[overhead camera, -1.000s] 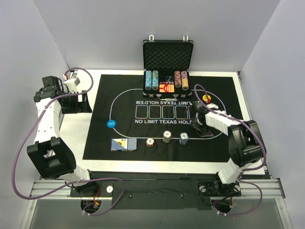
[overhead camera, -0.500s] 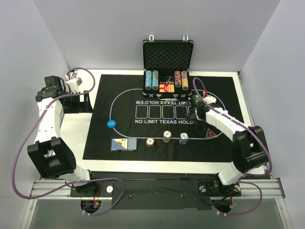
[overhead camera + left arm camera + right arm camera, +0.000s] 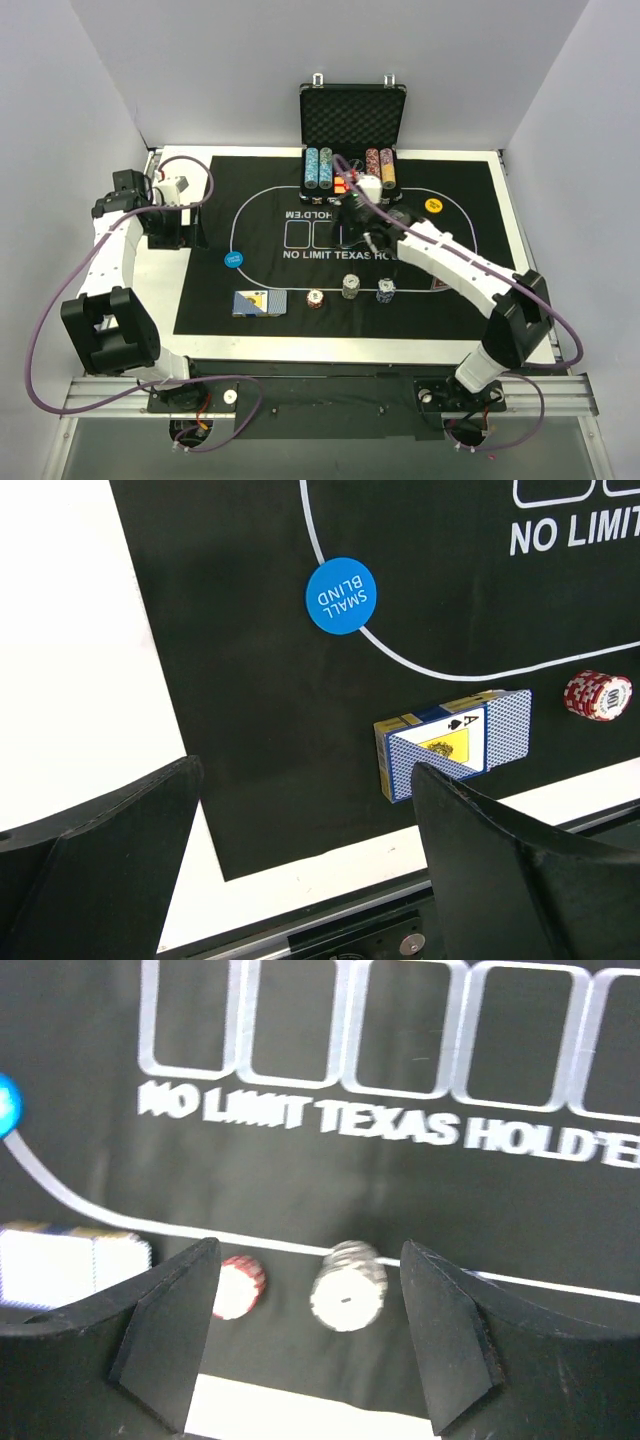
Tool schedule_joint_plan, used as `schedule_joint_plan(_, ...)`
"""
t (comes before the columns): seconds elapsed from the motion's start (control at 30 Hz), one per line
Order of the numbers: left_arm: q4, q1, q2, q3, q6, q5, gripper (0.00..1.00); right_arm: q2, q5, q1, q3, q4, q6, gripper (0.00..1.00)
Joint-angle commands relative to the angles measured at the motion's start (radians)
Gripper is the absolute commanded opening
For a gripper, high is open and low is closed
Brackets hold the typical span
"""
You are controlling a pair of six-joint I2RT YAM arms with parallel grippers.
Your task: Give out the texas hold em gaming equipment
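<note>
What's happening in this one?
Poker gear is being laid out on a mat. The right gripper, open and empty, is over it near the open case. The left gripper hangs open and empty by the mat's left edge. Already out: card deck, three chip stacks, blue disc and yellow disc.

Card deck point(image 3: 455, 742) sits near red chips point(image 3: 598, 694) on mat point(image 3: 250, 680).

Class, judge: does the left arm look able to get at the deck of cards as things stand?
Probably yes. The left gripper is open and empty, and its wrist view looks straight at the deck of cards on the mat. The red chip stack stands apart from it, and nothing lies between.
</note>
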Motion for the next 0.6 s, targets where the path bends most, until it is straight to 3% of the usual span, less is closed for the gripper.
schedule_joint_plan(0.0, 0.052, 0.01, -0.046, -0.012, -0.011, 0.015, 0.97, 0.078, -0.047, 0.143, 0.096, -0.065, -0.058, 0.68)
schedule_joint_plan(0.23, 0.052, 0.026, -0.051, -0.017, -0.011, 0.017, 0.97, 0.262, -0.104, 0.234, 0.168, -0.083, -0.043, 0.7)
schedule_joint_plan(0.57, 0.058, 0.033, -0.056, -0.02, -0.012, 0.022, 0.97, 0.327, -0.082, 0.272, 0.136, -0.082, -0.02, 0.74)
